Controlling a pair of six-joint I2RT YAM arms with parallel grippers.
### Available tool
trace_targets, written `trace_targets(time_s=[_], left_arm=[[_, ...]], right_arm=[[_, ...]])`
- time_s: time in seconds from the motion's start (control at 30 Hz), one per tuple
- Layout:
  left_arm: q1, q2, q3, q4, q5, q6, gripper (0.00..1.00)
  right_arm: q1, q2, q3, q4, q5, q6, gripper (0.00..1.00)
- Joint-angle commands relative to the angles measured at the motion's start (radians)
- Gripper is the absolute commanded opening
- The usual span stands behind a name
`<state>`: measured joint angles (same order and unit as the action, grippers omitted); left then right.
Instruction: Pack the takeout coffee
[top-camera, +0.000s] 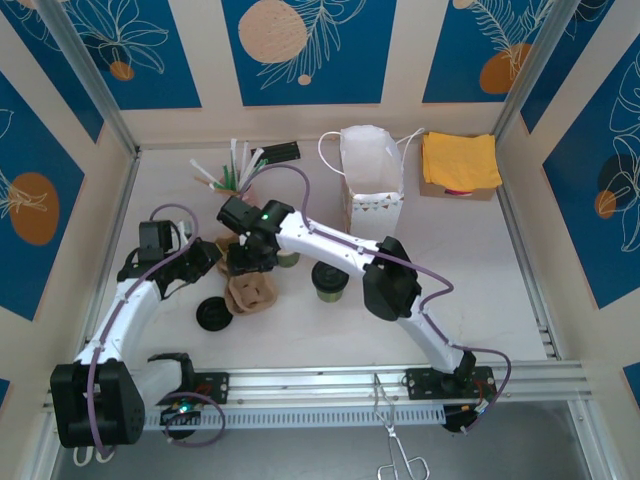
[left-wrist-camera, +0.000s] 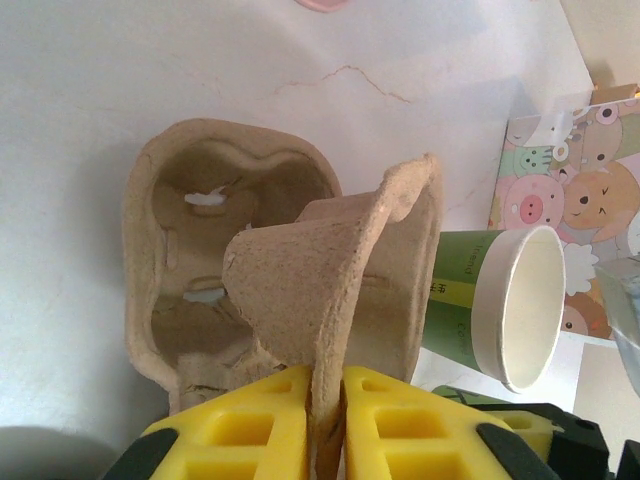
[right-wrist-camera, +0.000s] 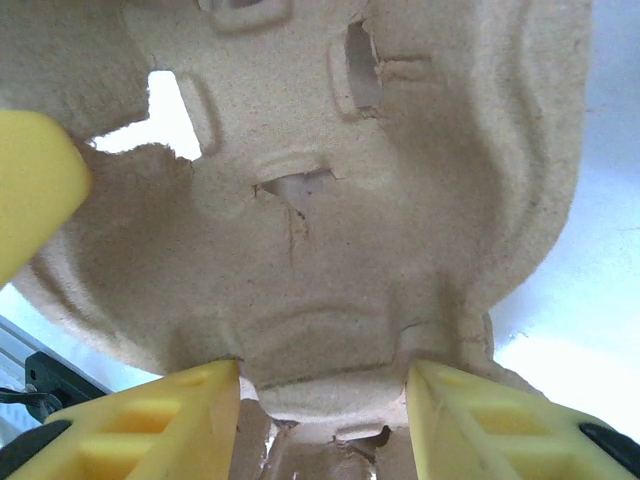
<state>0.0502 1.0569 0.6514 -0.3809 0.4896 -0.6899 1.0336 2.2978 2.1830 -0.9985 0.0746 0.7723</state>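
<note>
A brown pulp cup carrier (top-camera: 250, 293) lies left of the table's centre, between both grippers. My left gripper (top-camera: 207, 262) is shut on it: in the left wrist view the yellow fingers (left-wrist-camera: 270, 425) pinch a raised wall of the carrier (left-wrist-camera: 300, 290), gripper (left-wrist-camera: 326, 378). My right gripper (top-camera: 250, 260) comes in from the far side; its jaws (right-wrist-camera: 325, 378) are still part open around a section of the carrier (right-wrist-camera: 350, 200). One green paper cup (top-camera: 330, 281) stands right of the carrier, another (top-camera: 288, 259) sits behind the right wrist. A green cup (left-wrist-camera: 505, 300) stands upright.
A white paper bag (top-camera: 372, 172) stands open at the back centre, its printed side (left-wrist-camera: 570, 200) in the left wrist view. A black lid (top-camera: 213, 313) lies front left. Straws (top-camera: 235, 168) lie at the back, a yellow cloth (top-camera: 460, 160) back right, tongs (top-camera: 396, 440) by the front rail.
</note>
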Motion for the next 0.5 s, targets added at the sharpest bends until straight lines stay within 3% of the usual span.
trace_targets(time_s=[0.0,0.47], left_arm=[[0.008,-0.005,0.002,0.021,0.034,0.0,0.14],[0.01,0.007,0.005,0.03,0.065,0.0,0.14]], right_arm=[[-0.003,-0.05,-0.01,0.01,-0.016,0.012,0.47],[-0.016,-0.041,-0.019,0.027,-0.029,-0.011,0.46]])
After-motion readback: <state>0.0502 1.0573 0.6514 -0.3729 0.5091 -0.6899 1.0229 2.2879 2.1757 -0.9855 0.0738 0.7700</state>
